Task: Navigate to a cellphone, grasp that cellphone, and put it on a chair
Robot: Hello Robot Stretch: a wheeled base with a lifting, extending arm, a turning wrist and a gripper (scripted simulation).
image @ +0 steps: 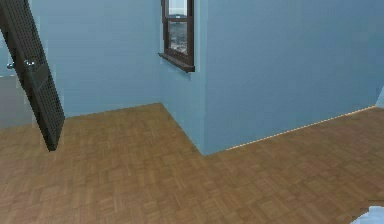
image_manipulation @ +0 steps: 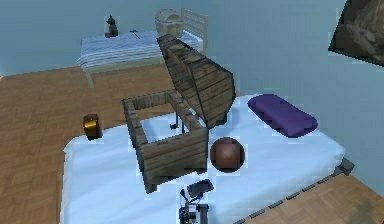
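Observation:
My gripper [image_manipulation: 192,200] shows as a small dark shape at the bottom of the arm side view, over the pale blue bed cover [image_manipulation: 100,170]. A small dark flat piece sits at its top end, and I cannot tell whether the gripper holds anything. A white slatted headboard [image_manipulation: 186,24] stands at the end of a second bed [image_manipulation: 115,48] by the far wall. On that second bed rests a small dark object [image_manipulation: 137,33].
An open wooden chest [image_manipulation: 180,115], a brown ball [image_manipulation: 227,155] and a purple pillow [image_manipulation: 281,114] lie on the near bed. A small orange-brown thing [image_manipulation: 92,126] sits on the far left edge of that bed. Ahead are blue walls, a dark-framed window [image: 178,35], an open dark door [image: 35,75] and wooden floor [image: 130,170].

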